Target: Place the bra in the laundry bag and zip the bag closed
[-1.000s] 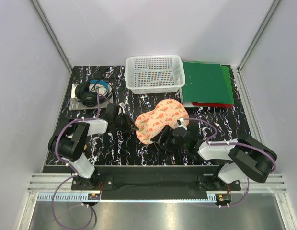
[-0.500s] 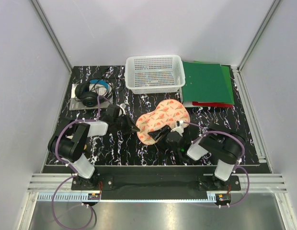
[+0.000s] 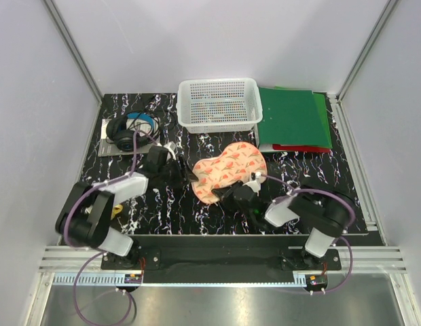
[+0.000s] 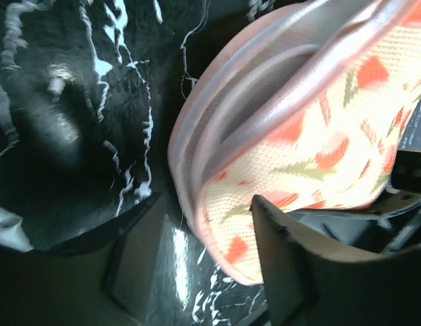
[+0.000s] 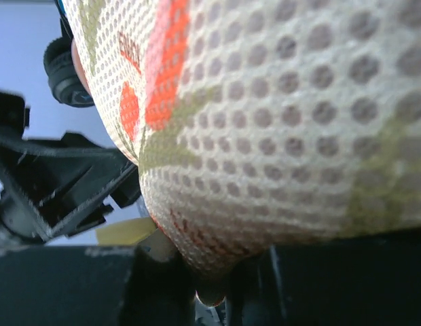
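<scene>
The laundry bag (image 3: 227, 168), a peanut-shaped peach case with red print, lies closed on the black marbled table. Its pink zip edge (image 4: 197, 136) runs round the end nearest my left gripper. My left gripper (image 3: 185, 174) sits at the bag's left end with its jaws apart. In the left wrist view that end of the bag lies in the gap of the left gripper (image 4: 197, 227). My right gripper (image 3: 229, 194) is at the bag's near edge. Its dark fingers (image 5: 153, 285) pinch the bag's mesh rim (image 5: 217, 258). The bra is hidden.
A white plastic mesh basket (image 3: 219, 103) stands at the back centre. Green folders (image 3: 292, 117) over a red one lie at the back right. Black headphones (image 3: 129, 129) rest on a grey pad at the back left.
My left gripper has opened at the bag's left end. My right gripper has moved in to the bag's near edge and closed on it. The bag shifted slightly.
</scene>
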`<control>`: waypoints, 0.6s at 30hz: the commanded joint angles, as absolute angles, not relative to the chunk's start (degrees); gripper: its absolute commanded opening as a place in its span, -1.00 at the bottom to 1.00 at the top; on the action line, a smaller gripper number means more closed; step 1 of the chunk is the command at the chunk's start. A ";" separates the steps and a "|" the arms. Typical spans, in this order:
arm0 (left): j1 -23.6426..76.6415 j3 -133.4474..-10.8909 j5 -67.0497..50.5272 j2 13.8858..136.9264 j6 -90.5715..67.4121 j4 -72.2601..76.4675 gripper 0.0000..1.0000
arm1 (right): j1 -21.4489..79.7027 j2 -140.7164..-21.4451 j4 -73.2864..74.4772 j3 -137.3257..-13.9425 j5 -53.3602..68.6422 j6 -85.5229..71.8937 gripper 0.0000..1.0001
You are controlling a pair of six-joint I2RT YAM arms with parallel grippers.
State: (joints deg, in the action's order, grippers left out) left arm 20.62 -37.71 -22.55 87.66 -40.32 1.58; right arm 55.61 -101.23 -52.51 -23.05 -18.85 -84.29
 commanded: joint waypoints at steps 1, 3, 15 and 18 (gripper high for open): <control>22.14 -33.50 -11.71 72.30 -36.99 -2.38 0.26 | 56.51 -90.63 -29.74 -28.65 -22.66 -92.88 -0.70; 23.37 -29.21 -9.76 66.39 -37.88 -1.41 0.29 | 56.43 -87.72 -21.50 -31.53 -23.46 -94.74 -0.73; 39.63 -13.36 -4.22 43.50 -40.34 14.91 0.00 | 56.25 -89.47 -6.16 -42.36 -20.13 -107.75 -0.77; 44.02 -12.48 -2.38 46.74 -39.73 22.03 0.06 | 56.34 -89.91 -5.37 -43.33 -19.34 -110.74 -0.77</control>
State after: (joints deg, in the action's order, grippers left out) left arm 40.27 -13.13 -6.81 44.03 -40.53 7.99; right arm 55.92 -89.34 -8.67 -40.05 -19.25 -105.19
